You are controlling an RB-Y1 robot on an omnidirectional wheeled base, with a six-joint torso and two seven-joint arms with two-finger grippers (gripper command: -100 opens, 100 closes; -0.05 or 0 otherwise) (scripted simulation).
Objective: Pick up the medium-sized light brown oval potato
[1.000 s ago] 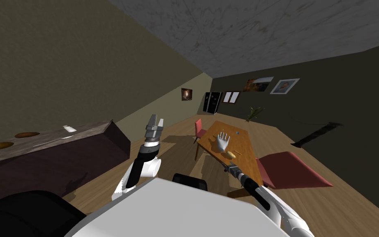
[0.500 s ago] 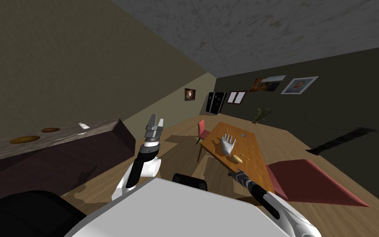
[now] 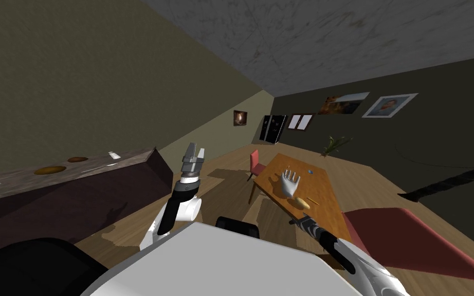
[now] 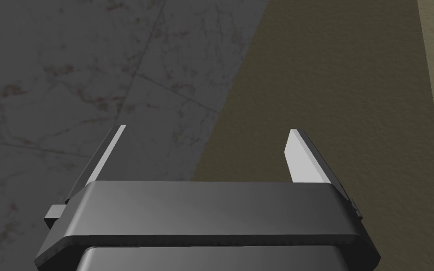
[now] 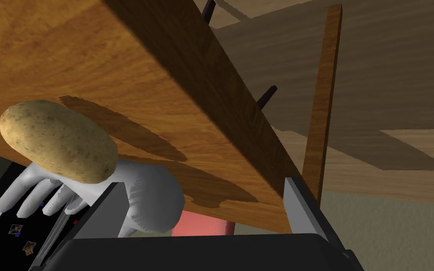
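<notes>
Potato: light brown, speckled and oval (image 3: 299, 202), lying on its side on the wooden worktop (image 3: 319, 186), close to the end of the worktop nearest the robot.
Potato next to: a white model hand (image 3: 288, 184) that lies palm-down just beyond it. In the right wrist view the two overlap, and I cannot tell whether they touch.
Right end effector: low at the near edge of the worktop (image 3: 295, 222), at the end of the outstretched right arm. It is near the potato but short of it and apart from it.
Right end effector state: fingers spread wide with nothing held. In the right wrist view one finger (image 5: 301, 202) stands against the worktop's edge.
Potato relative to the right end effector: ahead of the fingertips and off to one side, outside the far finger rather than in the gap. What lies in the gap is the worktop's edge and part of the model hand.
Left end effector: raised high in front of the chest (image 3: 194, 154), well apart from the worktop.
Left end effector state: fingers wide apart (image 4: 206, 155) and empty.
Also on the worktop: a thin yellowish stick (image 3: 311, 201) just beside the potato.
Around the worktop: a red chair (image 3: 255, 161) at the far corner and another red chair (image 3: 411, 241) at the near side.
</notes>
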